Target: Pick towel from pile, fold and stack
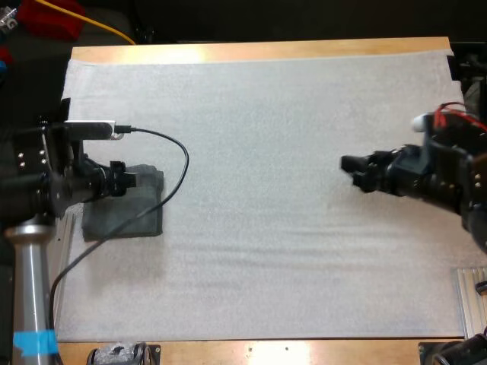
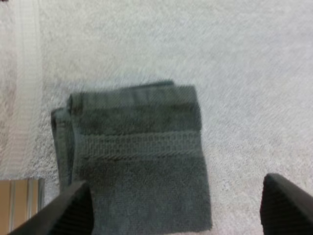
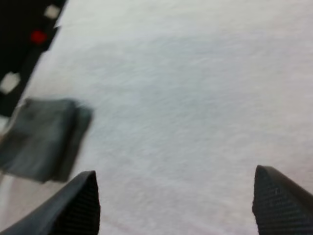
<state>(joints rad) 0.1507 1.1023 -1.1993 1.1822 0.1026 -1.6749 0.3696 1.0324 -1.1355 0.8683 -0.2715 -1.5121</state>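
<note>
Hovering left gripper (image 2: pixel 177 208) over folded towel (image 2: pixel 139 147)

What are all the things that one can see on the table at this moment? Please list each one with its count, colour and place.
folded towel: one, dark grey-green, flat on the left part of the mat near its left edge; layers show at its side, and I cannot tell if another lies under it.
mat: one, white, covering most of the table.
table: one, light wood, showing as strips along the far and near sides of the mat.
left pincer: one, black, open, over the folded towel, fingers clear of it.
right pincer: one, black, open, over the bare right part of the mat, pointing toward the towel.
</note>
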